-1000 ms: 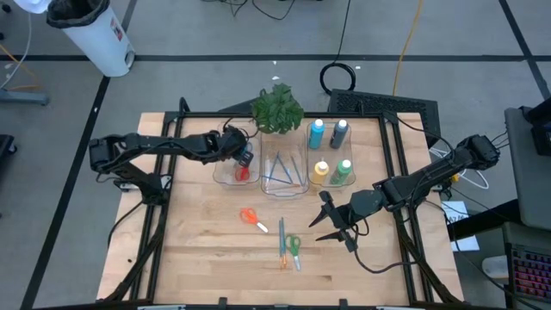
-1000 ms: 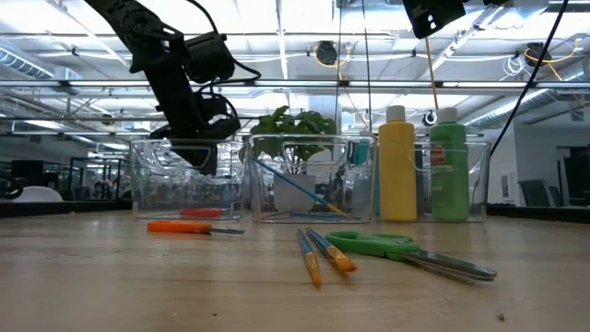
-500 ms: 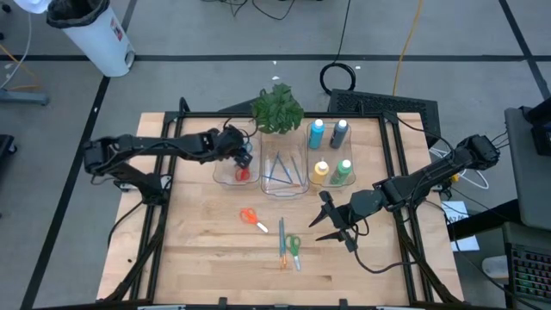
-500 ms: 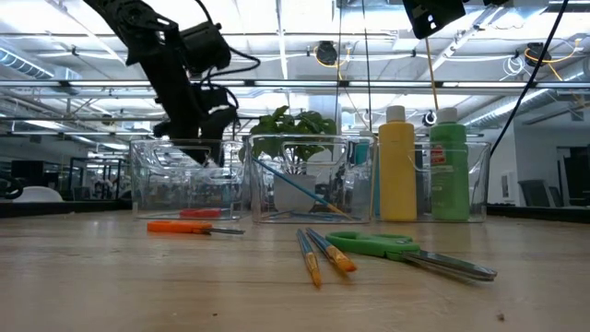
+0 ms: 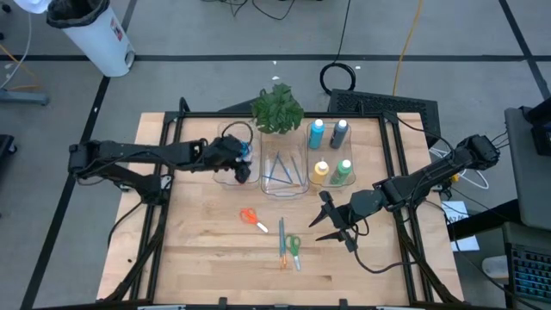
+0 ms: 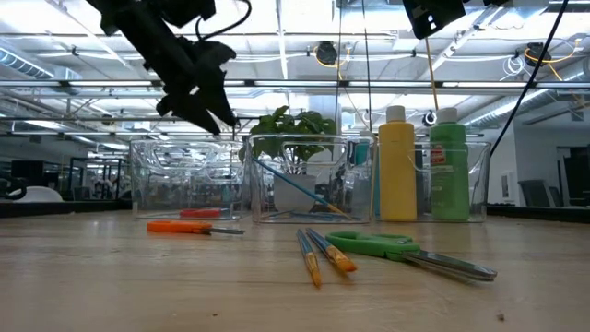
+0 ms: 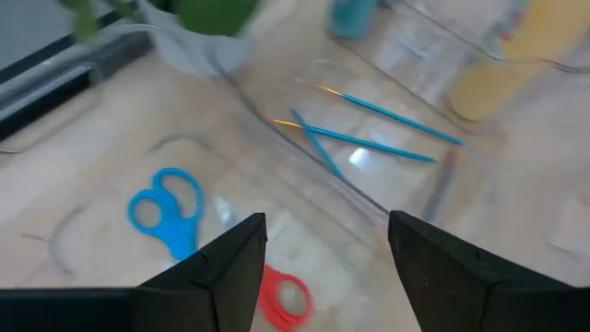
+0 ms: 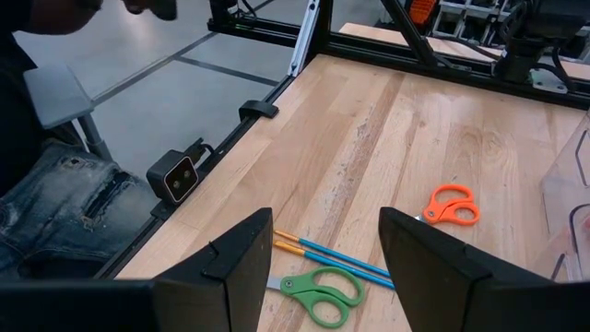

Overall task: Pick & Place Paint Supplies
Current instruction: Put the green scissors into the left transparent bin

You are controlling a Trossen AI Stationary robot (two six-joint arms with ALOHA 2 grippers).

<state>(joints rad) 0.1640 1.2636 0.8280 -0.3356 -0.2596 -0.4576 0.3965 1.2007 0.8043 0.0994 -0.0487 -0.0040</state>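
Above the left clear bin [image 5: 234, 170], left gripper [image 5: 244, 156] with fingers apart and empty, blue scissors [image 7: 166, 209] and red scissors [image 7: 284, 300] lying below it. On the table [image 5: 198, 250], orange scissors [image 5: 250, 217], then two brushes [image 5: 281, 248] beside green scissors [image 5: 294, 247]. Right gripper [image 5: 331, 226] just beyond, fingers spread, nothing between them.

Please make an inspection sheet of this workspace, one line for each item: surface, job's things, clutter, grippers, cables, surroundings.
Surface: wooden table.
Job's things: orange scissors, green scissors and two brushes loose; blue scissors and red scissors in left bin; brushes in middle bin; four paint bottles in right bin.
Clutter: plant.
Grippers: left gripper open above left bin; right gripper open, beside green scissors.
Cables: coil on floor.
Surroundings: white trash bin; a seated person.
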